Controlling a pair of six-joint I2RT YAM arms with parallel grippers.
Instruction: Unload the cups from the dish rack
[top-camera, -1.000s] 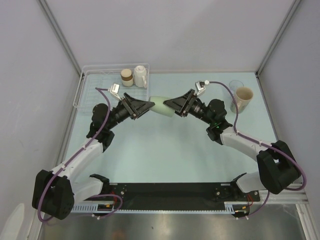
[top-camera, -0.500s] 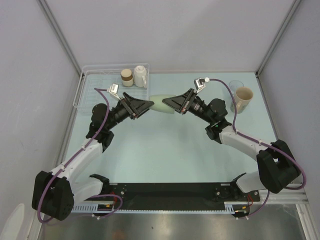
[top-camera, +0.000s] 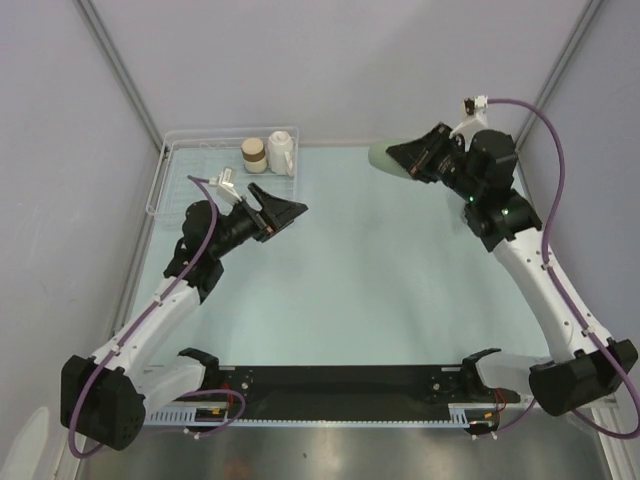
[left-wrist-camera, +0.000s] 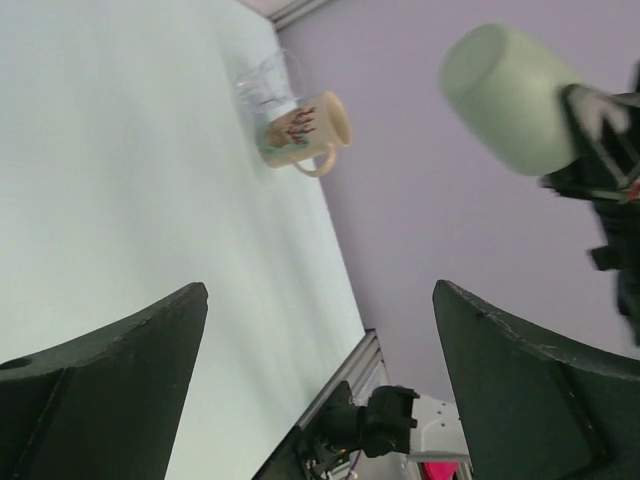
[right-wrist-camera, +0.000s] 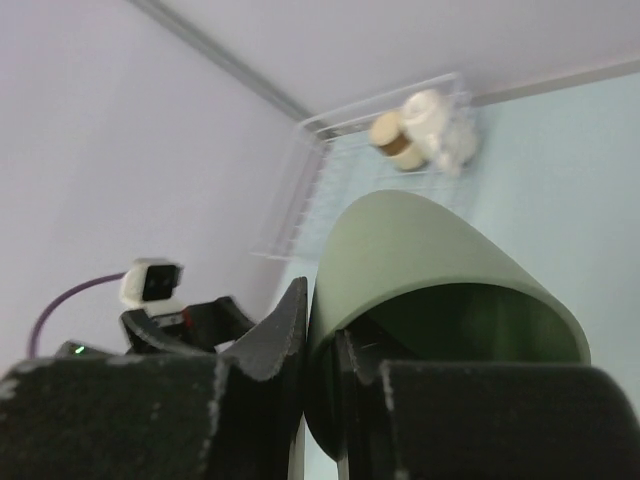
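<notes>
R gripper pinches pale green cup by rim, held high prob. to clear beige mug; L gripper wide open, empty.

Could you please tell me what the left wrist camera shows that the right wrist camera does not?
Only the left wrist view shows the beige mug and the clear glass standing beside it. Only the right wrist view shows the dish rack with the brown cup and the white cup in it. Both show the pale green cup held by the right gripper.
</notes>
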